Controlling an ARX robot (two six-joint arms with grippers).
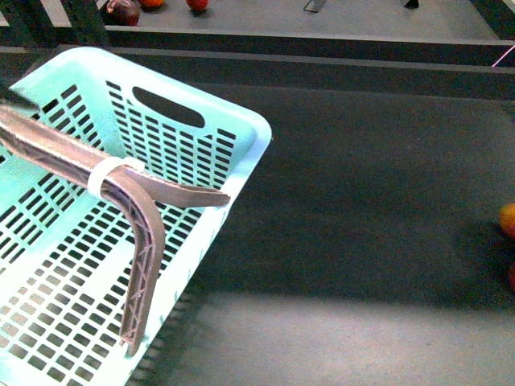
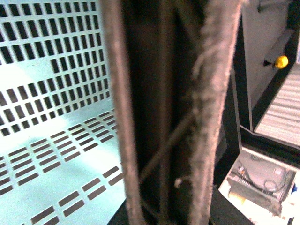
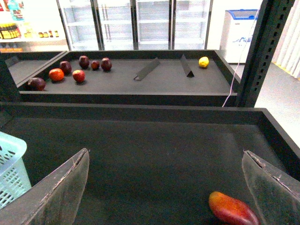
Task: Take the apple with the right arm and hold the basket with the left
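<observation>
The pale turquoise basket [image 1: 96, 265] fills the left of the front view, its brown-grey lattice handle [image 1: 141, 241] with a white band raised across it. In the left wrist view that handle [image 2: 213, 108] runs very close through the middle, with the basket's slotted wall [image 2: 51, 70] behind; my left gripper is shut on the handle and its fingers are hidden. My right gripper [image 3: 165, 151] stands open low over the dark shelf. The apple [image 3: 230, 208], red with an orange-yellow end, lies just inside the right finger [image 3: 274, 192], cut by the frame edge.
An orange fruit [image 1: 508, 219] sits at the front view's right edge. The dark shelf [image 1: 362, 201] has a raised back rim [image 3: 140, 112]. A farther shelf holds several red and dark fruits [image 3: 78, 75], a yellow fruit [image 3: 203, 62] and two divider wedges [image 3: 146, 69].
</observation>
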